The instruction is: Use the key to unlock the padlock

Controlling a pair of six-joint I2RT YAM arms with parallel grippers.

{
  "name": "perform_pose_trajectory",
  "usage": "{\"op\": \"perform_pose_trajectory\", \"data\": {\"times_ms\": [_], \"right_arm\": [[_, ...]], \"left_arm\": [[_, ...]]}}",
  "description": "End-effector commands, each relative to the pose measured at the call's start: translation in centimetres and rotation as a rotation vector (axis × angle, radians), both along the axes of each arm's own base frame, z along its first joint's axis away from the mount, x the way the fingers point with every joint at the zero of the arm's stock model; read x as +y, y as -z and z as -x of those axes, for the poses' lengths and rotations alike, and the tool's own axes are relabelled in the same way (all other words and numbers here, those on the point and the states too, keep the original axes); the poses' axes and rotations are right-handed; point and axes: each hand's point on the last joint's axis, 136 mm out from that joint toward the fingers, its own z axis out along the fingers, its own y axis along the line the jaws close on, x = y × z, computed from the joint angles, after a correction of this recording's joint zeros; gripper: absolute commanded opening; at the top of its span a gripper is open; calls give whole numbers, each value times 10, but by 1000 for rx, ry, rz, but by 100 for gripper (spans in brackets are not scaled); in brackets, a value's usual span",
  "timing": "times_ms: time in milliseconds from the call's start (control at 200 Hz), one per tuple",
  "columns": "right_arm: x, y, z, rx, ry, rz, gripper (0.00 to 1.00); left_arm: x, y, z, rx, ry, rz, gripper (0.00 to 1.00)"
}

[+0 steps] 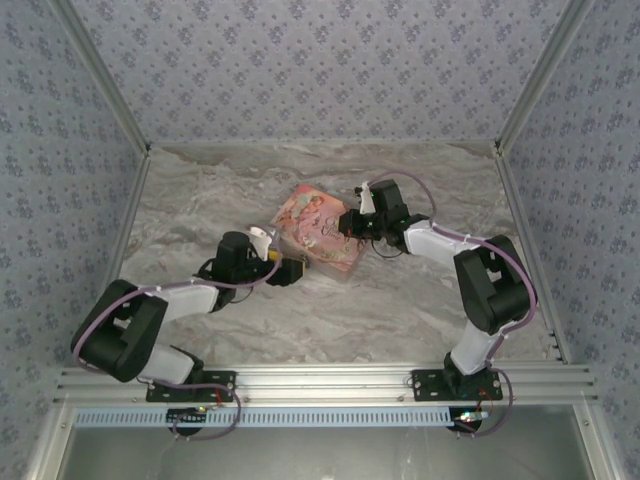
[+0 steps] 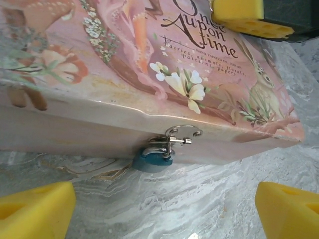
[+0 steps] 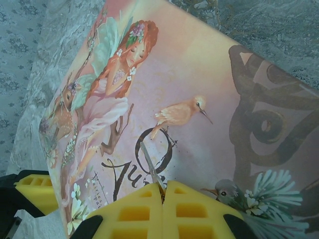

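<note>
1. At mid-table lay the pink box, with one claw at each side.
2. Its padlock hung from the clasp on the box's near side wall.
3. My left claw faced the padlock from close by, fingers apart.
4. My right claw was clamped together on the key, above the box.

A pink box printed with a fairy, a deer, birds and a rabbit lies flat mid-worktop, which is grey and marbled. Blue floral walls enclose three sides, and a metal rail spans the near edge.
</note>
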Motion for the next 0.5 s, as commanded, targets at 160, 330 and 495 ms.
{"op": "perform_pose_trajectory", "data": {"times_ms": [160,330,495], "right_arm": [[-7,43,19,106,-5,94,2],[-7,44,19,109,-6,94,2],[-8,46,20,112,-3,99,2]], "left_arm": [[-11,-1,-3,-102,37,38,83],[-17,7,-4,-105,30,26,82],[-22,12,-6,-102,36,25,81]]}}
